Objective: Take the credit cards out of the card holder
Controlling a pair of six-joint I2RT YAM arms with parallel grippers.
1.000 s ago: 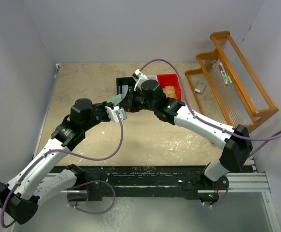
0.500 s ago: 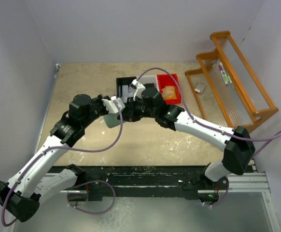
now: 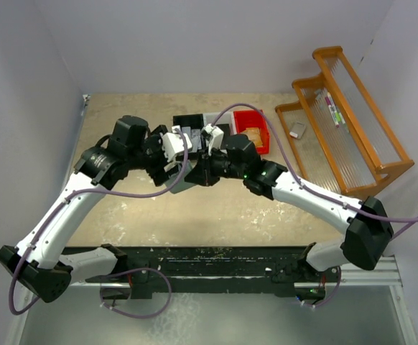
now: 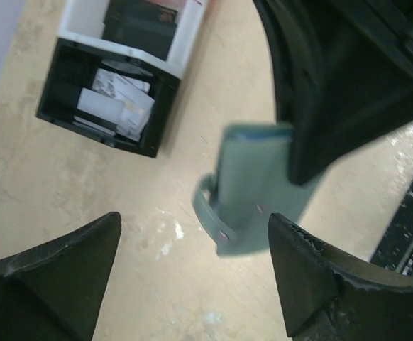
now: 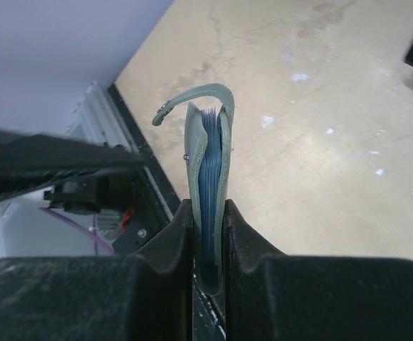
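Above the counter (image 3: 216, 208), right claw (image 5: 208, 209) pinches the flat, matte-teal card holder (image 4: 252, 185), strap curled; left claw (image 4: 192, 231) gapes wide.

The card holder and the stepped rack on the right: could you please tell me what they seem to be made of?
The card holder looks like soft matte teal leather or imitation leather: its strap curls limply and carries a snap stud. The stepped rack looks like orange-brown varnished wood, though painted metal is possible.

Pale walls (image 3: 194, 43) enclose a scuffed beige tabletop (image 3: 220, 208) (orange wooden rack (image 3: 349, 115) right).
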